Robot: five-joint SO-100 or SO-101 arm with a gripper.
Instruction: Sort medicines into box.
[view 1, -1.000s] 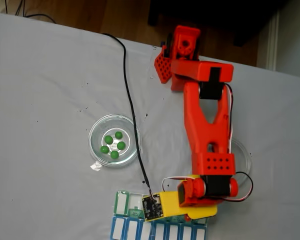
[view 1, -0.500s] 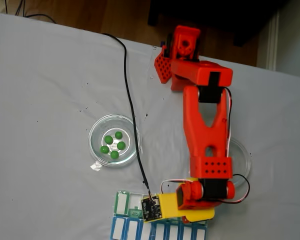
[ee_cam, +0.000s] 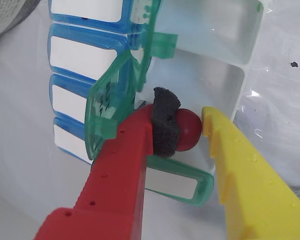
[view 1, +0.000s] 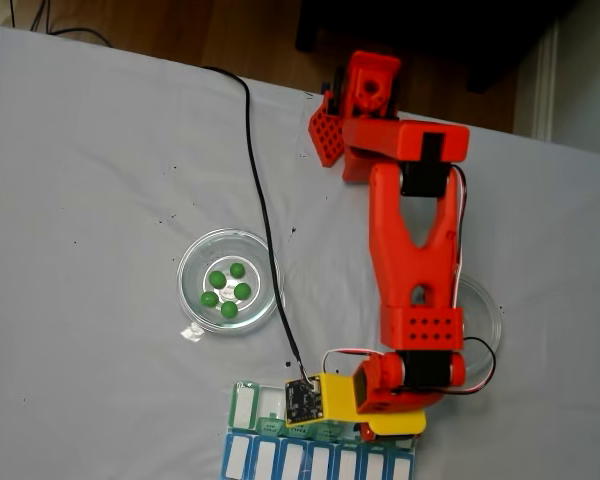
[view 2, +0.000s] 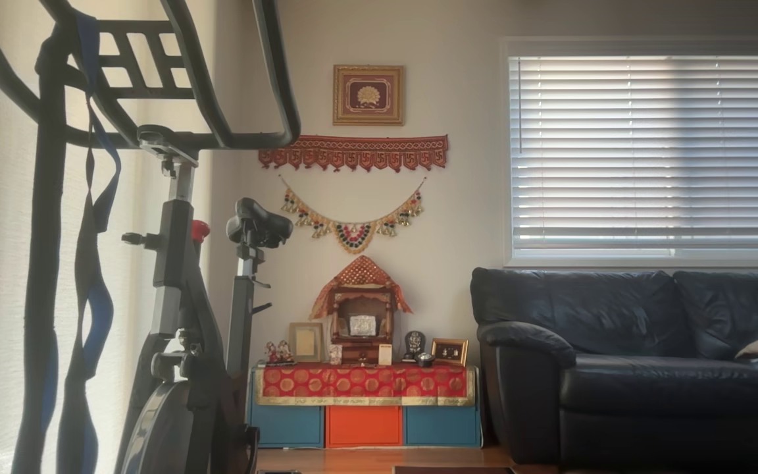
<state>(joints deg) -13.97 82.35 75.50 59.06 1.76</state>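
Red pill over the pill organizer's open white compartment!

Gripper (ee_cam: 190, 131) pinches the red pill (ee_cam: 187, 131) above the pill organizer (view 1: 320, 455); the raised green lid (ee_cam: 115, 97) beside it may snag the red finger, or the glossy pill bounces out. Near the organizer, green pills (view 1: 227, 288) wait in a glass dish (view 1: 193, 262).

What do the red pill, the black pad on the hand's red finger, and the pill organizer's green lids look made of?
Red pill: smooth and glossy with a soft highlight, probably plastic or a coated bead. Black pad: matte, porous and ragged at the edges, likely foam. Green lids of the pill organizer: translucent hard plastic, since light passes through and the edges look moulded.
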